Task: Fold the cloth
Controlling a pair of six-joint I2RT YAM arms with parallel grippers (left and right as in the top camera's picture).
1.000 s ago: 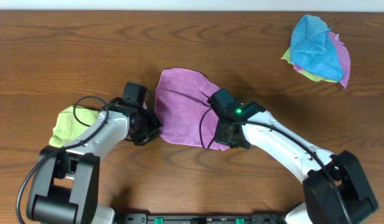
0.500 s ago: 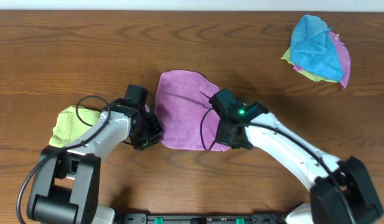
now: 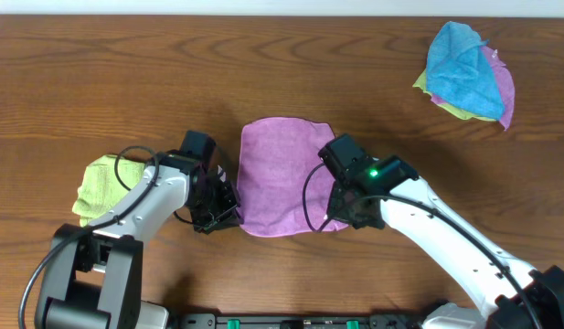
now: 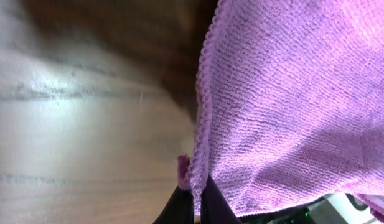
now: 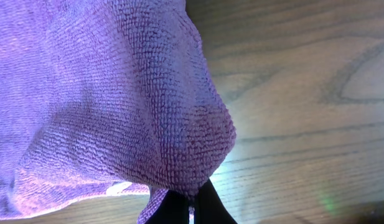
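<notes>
The magenta-purple cloth (image 3: pixel 283 174) lies in the middle of the table between my two arms. My left gripper (image 3: pixel 225 212) is shut on its near left corner; the left wrist view shows the cloth's hemmed edge (image 4: pixel 201 124) pinched between the dark fingers (image 4: pixel 195 208). My right gripper (image 3: pixel 341 215) is shut on the near right corner; in the right wrist view the cloth (image 5: pixel 117 93) hangs in a bunch from the closed fingers (image 5: pixel 193 208), and a small white tag (image 5: pixel 114 188) shows under it.
A lime-green cloth (image 3: pixel 99 183) lies by the left arm. A pile with a bright blue cloth (image 3: pixel 460 64) on lime-green and purple ones sits at the far right corner. The rest is brown wooden table (image 3: pixel 126 73).
Both grippers have moved toward the near edge, the right one also a little right, pulling the cloth with them. The cloth has gone from a rounded crumpled shape to a straighter rectangle.
</notes>
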